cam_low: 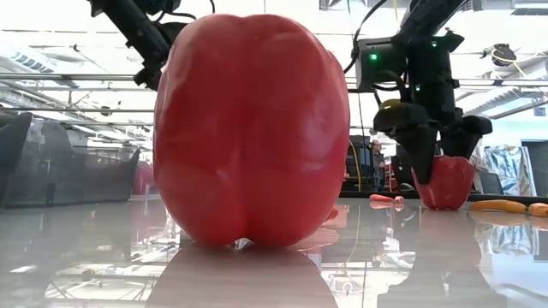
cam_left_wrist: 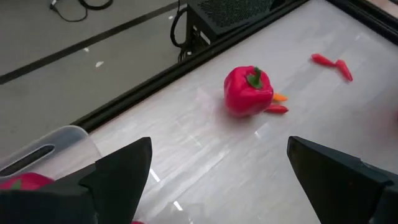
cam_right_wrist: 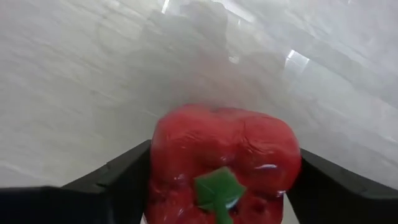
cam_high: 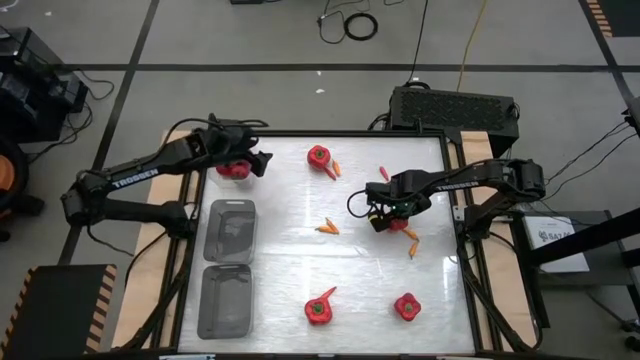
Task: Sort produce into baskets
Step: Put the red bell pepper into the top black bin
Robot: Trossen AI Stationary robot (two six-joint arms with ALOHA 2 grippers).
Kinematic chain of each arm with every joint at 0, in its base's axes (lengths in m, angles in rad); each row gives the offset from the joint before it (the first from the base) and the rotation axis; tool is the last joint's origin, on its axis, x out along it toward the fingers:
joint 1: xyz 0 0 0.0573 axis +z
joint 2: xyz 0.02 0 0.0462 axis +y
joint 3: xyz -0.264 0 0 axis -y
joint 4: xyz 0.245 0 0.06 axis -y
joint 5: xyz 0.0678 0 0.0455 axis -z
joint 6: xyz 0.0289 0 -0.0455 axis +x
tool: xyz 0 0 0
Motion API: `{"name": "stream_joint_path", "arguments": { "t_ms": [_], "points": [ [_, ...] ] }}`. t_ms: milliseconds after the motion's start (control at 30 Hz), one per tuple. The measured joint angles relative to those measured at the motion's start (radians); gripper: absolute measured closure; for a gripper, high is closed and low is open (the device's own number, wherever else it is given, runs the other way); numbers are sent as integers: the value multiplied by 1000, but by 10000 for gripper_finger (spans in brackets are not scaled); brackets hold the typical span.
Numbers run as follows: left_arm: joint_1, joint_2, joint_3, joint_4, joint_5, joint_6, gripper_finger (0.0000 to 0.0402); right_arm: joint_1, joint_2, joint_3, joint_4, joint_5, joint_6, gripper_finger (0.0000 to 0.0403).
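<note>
High view. The right gripper (cam_high: 381, 217) sits over a red pepper (cam_high: 383, 221) right of the table's centre, its arm reaching in from the right edge. The two empty baskets (cam_high: 230, 228) (cam_high: 224, 300) lie along the left side, well apart from it across open tabletop; only a pair of orange chilies (cam_high: 327, 228) lies between. The left gripper (cam_high: 262, 160) hangs at the far left corner over a third basket already holding red produce (cam_high: 233, 170). Loose peppers remain near the far edge (cam_high: 319, 156) and near the front edge (cam_high: 318, 310) (cam_high: 407, 306).

Low view. A large front pepper (cam_low: 253, 128) blocks much of the scene. Behind it the right gripper (cam_low: 438, 171) straddles its pepper (cam_low: 445, 183), which appears to touch the table, though the contact line is hard to read.

Left wrist view. The left fingers (cam_left_wrist: 121, 174) are spread wide with nothing between them; the far-edge pepper (cam_left_wrist: 249, 92) stands ahead, stem up, chilies (cam_left_wrist: 277, 102) touching it.

Right wrist view. The right fingers (cam_right_wrist: 121, 171) flank the pepper (cam_right_wrist: 224, 162) on both sides, apparently clamped on it, green stem (cam_right_wrist: 216, 190) facing the camera. The coming carry runs leftward, and the right arm is the nearer one.
</note>
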Motion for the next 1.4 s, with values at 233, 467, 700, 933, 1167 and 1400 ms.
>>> {"name": "stream_joint_path", "arguments": {
  "t_ms": [233, 467, 700, 933, 1167, 1400],
  "points": [
    [0, -31, 106, -181, -70, 54, 22, -1, 1, 131, -18, 4, -14, 120],
    [16, -101, 140, -312, -136, 113, 22, -1, 8, 339, 9, 48, -30, 116],
    [38, -178, 140, -415, -180, 115, 22, -1, 139, 586, 15, 50, -106, 116],
    [39, -218, 140, -509, -325, 145, 22, 14, 414, 944, 17, 33, -247, 116],
    [71, -250, 109, -558, -436, 173, 22, 35, 711, 1328, 52, 23, -371, 117],
    [157, -321, 56, -558, -400, 193, 22, 60, 847, 1413, 295, -5, -430, 115]
  ]
}}
